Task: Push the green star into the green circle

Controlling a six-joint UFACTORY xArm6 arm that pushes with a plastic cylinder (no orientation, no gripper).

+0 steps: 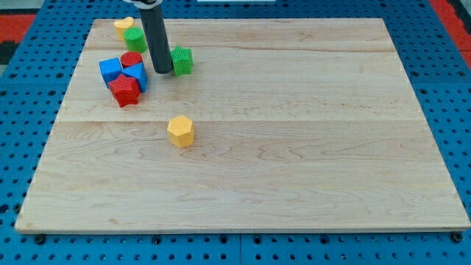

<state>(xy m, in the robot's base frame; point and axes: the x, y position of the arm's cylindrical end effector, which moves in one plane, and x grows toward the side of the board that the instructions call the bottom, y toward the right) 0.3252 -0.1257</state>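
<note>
Yellow hexagon [180, 131] is sitting nearest. No claw here: my tip [163, 71] is touching the green star's [182, 59] left side, while the green circle [135, 39] is waiting up-left. Star's looking light, rigid, slidey; pushing its right face seems best.

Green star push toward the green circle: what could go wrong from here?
1. My tip sits on the green star's left, between it and the green circle; pushing from here would likely drive the star away.
2. Going round, the rod may clip the red circle or blue blocks.
3. The yellow block touches the circle and could get shoved.
</note>
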